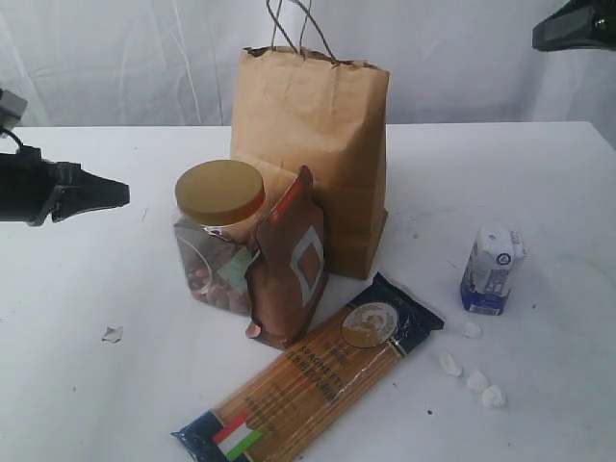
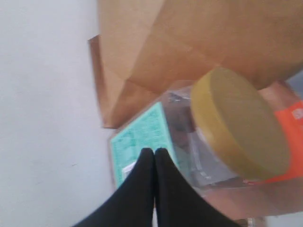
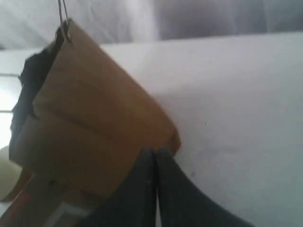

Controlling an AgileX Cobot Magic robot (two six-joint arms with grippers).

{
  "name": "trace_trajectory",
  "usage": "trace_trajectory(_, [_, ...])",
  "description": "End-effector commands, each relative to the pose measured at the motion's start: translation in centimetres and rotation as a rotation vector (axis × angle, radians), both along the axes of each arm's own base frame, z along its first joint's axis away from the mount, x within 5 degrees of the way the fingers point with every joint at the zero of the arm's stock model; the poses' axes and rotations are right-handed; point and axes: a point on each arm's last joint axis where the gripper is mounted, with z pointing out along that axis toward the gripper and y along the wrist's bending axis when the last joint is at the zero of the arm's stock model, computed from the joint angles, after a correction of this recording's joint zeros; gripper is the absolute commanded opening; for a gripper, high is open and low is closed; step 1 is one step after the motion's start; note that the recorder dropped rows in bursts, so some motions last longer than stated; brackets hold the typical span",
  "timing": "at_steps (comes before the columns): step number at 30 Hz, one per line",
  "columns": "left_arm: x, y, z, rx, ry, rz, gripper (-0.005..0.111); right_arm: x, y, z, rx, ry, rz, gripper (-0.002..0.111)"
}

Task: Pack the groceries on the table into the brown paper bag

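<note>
Packing largely outstanding, by appearance: on the table (image 1: 87, 385), brown paper bag (image 1: 308, 144) stands upper centre, contents unseen. Spaghetti pack (image 1: 313, 380) (lower centre), gold-lidded jar (image 1: 217, 236), brown pouch (image 1: 289, 265), carton (image 1: 491, 269) (right) and white lumps (image 1: 476, 380) lie outside it. Left gripper (image 1: 120, 192), mid-left, and right gripper (image 3: 155, 153), upper right: fingers pressed together, empty.

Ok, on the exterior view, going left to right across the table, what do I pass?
left gripper → gold-lidded jar → brown pouch → white-blue carton. Left out: the paper bag and spaghetti pack span the middle, and the white lumps overlap the carton's span.
</note>
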Motion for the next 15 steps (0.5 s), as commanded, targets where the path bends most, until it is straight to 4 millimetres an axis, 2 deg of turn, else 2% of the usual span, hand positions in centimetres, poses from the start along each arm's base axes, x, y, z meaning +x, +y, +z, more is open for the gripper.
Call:
trace_trajectory(1, [-0.7, 2.8, 0.2, 0.223, 0.038, 0.356, 0.000, -0.1, 1.2, 3.0, -0.041, 0.076, 0.118, 0.000])
trace_trajectory(4, [-2.5, 4.2, 1.7, 0.290, 0.007, 0.552, 0.000, -0.1, 2.6, 5.6, -0.063, -0.018, 0.150, 0.000])
trace_trajectory(8, [-5.1, 5.2, 3.6, 0.306, -0.046, 0.729, 0.000, 1.4, 4.6, 7.1, -0.076, -0.162, 0.137, 0.000])
trace_trajectory(12, [-7.8, 6.3, 5.1, 0.336, -0.115, 0.886, 0.000, 3.9, 7.3, 5.6, -0.110, -0.217, 0.231, 0.000])
trace_trajectory(14, [-9.2, 5.9, 5.5, 0.319, -0.143, 0.860, 0.000, 6.0, 8.6, 3.9, -0.140, -0.245, 0.263, 0.000])
trace_trajectory(15, [-9.7, 5.2, 5.7, 0.310, -0.164, 0.786, 0.000, 6.9, 9.2, 3.1, -0.150, -0.261, 0.267, 0.001])
